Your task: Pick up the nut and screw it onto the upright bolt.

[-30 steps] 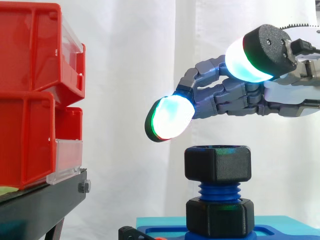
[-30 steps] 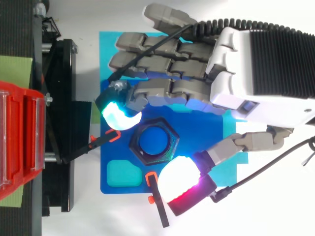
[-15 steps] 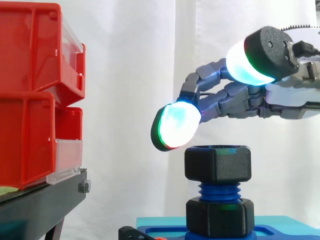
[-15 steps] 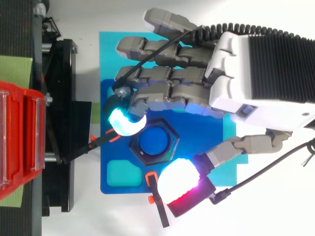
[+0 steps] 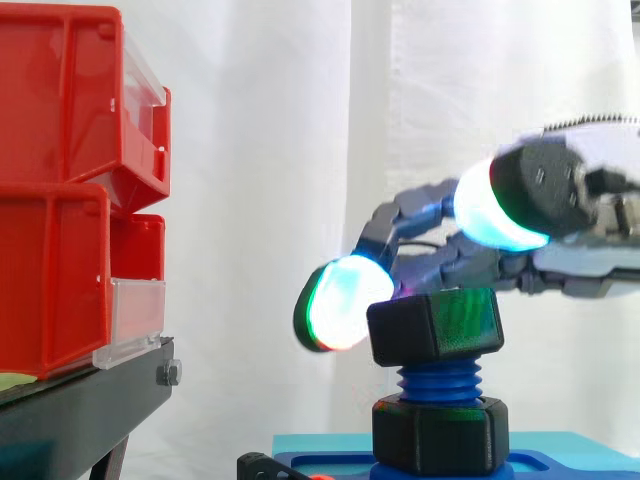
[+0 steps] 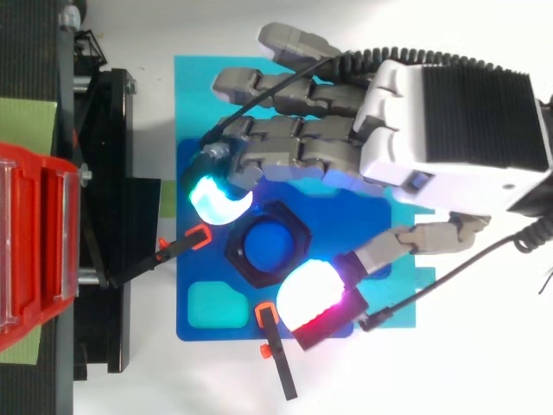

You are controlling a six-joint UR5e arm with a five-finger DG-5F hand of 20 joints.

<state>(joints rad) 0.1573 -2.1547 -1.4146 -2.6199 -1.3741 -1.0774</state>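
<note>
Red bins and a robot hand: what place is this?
Probably a robot lab bench: red bins on a black stand, a white curtain, a hand at a nut on a bolt.

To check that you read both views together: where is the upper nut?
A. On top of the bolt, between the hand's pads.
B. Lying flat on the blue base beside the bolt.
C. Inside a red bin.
A: the upper nut sits on top of the bolt, and the hand is bringing its pads down to opposite sides of it.
</note>
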